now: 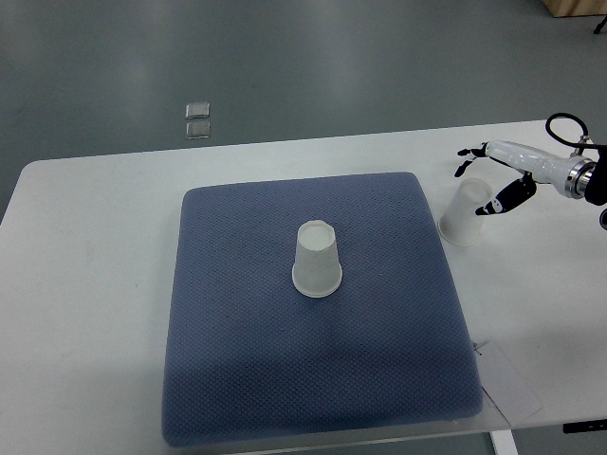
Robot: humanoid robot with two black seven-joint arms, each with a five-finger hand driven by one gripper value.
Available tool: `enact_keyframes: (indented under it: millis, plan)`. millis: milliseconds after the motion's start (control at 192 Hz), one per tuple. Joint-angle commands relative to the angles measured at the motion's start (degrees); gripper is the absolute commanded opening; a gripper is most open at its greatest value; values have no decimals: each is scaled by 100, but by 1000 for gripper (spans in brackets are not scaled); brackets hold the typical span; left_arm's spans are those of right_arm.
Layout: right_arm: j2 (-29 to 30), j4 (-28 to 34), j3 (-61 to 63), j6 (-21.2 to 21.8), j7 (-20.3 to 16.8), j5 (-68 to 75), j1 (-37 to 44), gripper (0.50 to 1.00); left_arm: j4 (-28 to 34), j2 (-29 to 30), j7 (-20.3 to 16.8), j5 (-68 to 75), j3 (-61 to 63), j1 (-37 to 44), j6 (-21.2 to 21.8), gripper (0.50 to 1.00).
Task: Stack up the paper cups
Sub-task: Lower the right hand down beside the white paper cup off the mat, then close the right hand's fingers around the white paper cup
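One white paper cup (317, 259) stands upside down near the middle of the blue mat (237, 360). A second white paper cup (465, 214) stands upside down on the white table just off the mat's right edge. My right hand (493, 180) comes in from the right edge and is above and just right of this cup. Its fingers are spread and hold nothing; one dark fingertip (495, 206) is next to the cup's top. The left arm is out of view.
The white table (85, 284) has its far edge at the top, with grey floor beyond. Two small clear squares (197, 119) lie on the floor. A paper tag (507, 384) lies by the mat's near right corner.
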Motion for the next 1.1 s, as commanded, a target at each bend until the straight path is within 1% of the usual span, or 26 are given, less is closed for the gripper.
enact_keyframes:
  millis: [0, 146, 515, 754, 915, 946, 967, 983, 988, 993, 998, 1003, 1009, 1014, 1019, 1024, 1045, 1055, 1061, 1066, 1071, 1076, 1081, 1087, 1092, 1097]
  plan:
    - [63, -115, -5, -36, -35, -17, 10, 932, 0, 0, 0, 7, 0, 0, -2, 1000]
    - [177, -159, -5, -89, -149, -52, 63, 932, 0, 0, 0, 7, 0, 0, -2, 1000]
    - [327, -343, -190, -98, -141, -184, 115, 932, 0, 0, 0, -2, 0, 0, -2, 1000]
    - [441, -625, -339, -115, -88, -175, 115, 930, 0, 0, 0, -2, 0, 0, -2, 1000]
    - [450, -633, -339, -124, -97, -175, 115, 924, 0, 0, 0, -2, 0, 0, -2, 1000]
    - [450, -633, -339, -124, -97, -175, 115, 913, 0, 0, 0, -2, 0, 0, -2, 1000]
    - [450, -633, -339, -124, -97, -166, 115, 897, 0, 0, 0, -2, 0, -9, -2, 1000]
    - [450, -633, -339, -124, -106, -166, 115, 873, 0, 0, 0, -2, 0, 0, -2, 1000]
    - [450, -633, -339, -124, -106, -166, 115, 872, 0, 0, 0, -2, 0, 0, -2, 1000]
    - [450, -633, -339, -124, -106, -166, 115, 856, 0, 0, 0, -2, 0, 0, 7, 1000]
    - [450, -633, -339, -124, -106, -166, 115, 856, 0, 0, 0, -2, 0, 0, 7, 1000]
    - [450, -633, -339, -124, -114, -175, 115, 840, 0, 0, 0, 7, 0, 0, 7, 1000]
    - [450, -633, -339, -124, -114, -175, 115, 840, 0, 0, 0, 7, 0, 0, 7, 1000]
    - [450, -633, -339, -124, -114, -166, 115, 824, 0, 0, 0, -1, 0, 0, -2, 1000]
    - [450, -633, -339, -124, -114, -166, 115, 823, 0, 0, 0, -2, 0, 0, -2, 1000]
    - [450, -633, -339, -124, -114, -166, 115, 811, 0, 0, 0, -2, 0, 0, 7, 1000]
    - [450, -633, -339, -124, -123, -166, 115, 791, 0, 0, 0, -2, 0, 0, 7, 1000]
    - [450, -633, -339, -124, -123, -166, 115, 791, 0, 0, 0, -2, 0, 0, 7, 1000]
    - [450, -633, -339, -124, -132, -166, 115, 781, 0, 0, 0, -2, 0, 0, 7, 1000]
    - [450, -633, -339, -124, -132, -166, 115, 780, 0, 0, 0, -2, 0, 0, 7, 1000]
    - [450, -633, -339, -124, -132, -166, 115, 768, 0, 0, 0, 7, 0, 0, 7, 1000]
    - [450, -633, -339, -124, -132, -166, 115, 768, 0, 0, 0, 7, 0, 0, 7, 1000]
    - [450, -633, -339, -115, -141, -166, 115, 752, 0, 0, 0, -1, 0, -9, -2, 1000]
    - [450, -633, -339, -115, -141, -166, 115, 752, 0, 0, 0, -2, 0, -9, -2, 1000]
    - [450, -633, -339, -115, -141, -166, 115, 736, 0, 0, 0, -2, 0, 0, -2, 1000]
    - [450, -633, -339, -115, -141, -166, 115, 735, 0, 0, 0, -2, 0, 0, -2, 1000]
